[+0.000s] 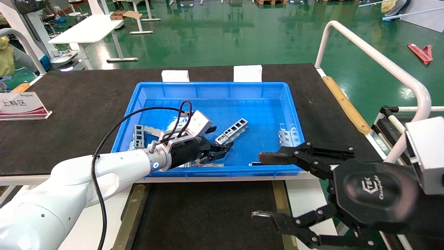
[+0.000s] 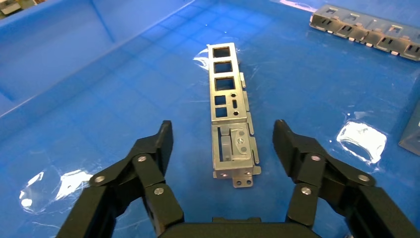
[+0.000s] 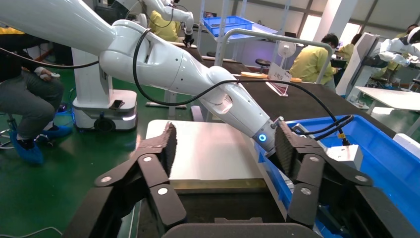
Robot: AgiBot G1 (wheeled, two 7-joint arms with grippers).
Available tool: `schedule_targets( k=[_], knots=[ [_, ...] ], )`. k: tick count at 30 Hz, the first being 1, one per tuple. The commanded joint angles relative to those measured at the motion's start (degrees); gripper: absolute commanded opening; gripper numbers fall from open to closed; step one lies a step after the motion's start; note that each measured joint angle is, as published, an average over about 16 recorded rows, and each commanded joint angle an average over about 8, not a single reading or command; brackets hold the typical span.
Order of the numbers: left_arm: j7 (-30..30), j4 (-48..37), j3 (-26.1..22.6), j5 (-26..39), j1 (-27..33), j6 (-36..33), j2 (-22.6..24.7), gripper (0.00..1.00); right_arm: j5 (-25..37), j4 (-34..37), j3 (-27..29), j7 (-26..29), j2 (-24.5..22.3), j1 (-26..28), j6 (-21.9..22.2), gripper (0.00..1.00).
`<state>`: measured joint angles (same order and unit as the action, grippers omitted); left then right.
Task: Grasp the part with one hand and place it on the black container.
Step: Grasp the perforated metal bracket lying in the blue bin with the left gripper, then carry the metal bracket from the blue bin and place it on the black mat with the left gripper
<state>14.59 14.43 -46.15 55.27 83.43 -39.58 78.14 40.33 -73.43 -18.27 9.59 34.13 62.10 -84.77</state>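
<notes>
Down inside the blue crate, the left gripper hangs with its jaws spread wide and nothing between them but the near end of the part. That slim silver strip lies flat on the crate floor, windows facing up, running straight away from the fingers, lined up nicely with the gap. From the head view the part sits mid-crate, just beyond the fingertips.

So this looks like the approach, grasp not yet made. My read: the next move wants a short reach forward and down so the pads straddle the strip's long edges, then a squeeze across its narrow width, a clean lift over the crate wall, and a swing back to the black container in front of the robot.

Over on the right, the right gripper hovers open and idle near the crate's front edge, above the container's side.

Other metal pieces lie farther off in the crate. The fingertips are well clear of the floor, and the container's near end is cut off.
</notes>
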Motion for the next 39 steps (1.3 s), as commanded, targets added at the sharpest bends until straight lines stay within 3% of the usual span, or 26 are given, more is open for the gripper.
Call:
schedule_targets(
  k=[1, 30, 39],
  knots=[
    [-0.1, 0.0, -0.5, -0.6, 0.0, 0.2, 0.0, 0.00, 0.0, 0.0, 0.0, 0.0, 0.0, 0.0, 0.0, 0.00],
    [1.7, 1.2, -5.4, -8.6, 3.0, 4.7, -0.2, 0.00, 0.0, 0.0, -0.1, 0.0, 0.0, 0.0, 0.0, 0.00],
    [2.5, 2.6, -5.1, -12.0, 5.1, -2.9, -1.6, 0.00, -0.1, 0.0, -0.1, 0.0, 0.0, 0.0, 0.0, 0.00]
  ],
)
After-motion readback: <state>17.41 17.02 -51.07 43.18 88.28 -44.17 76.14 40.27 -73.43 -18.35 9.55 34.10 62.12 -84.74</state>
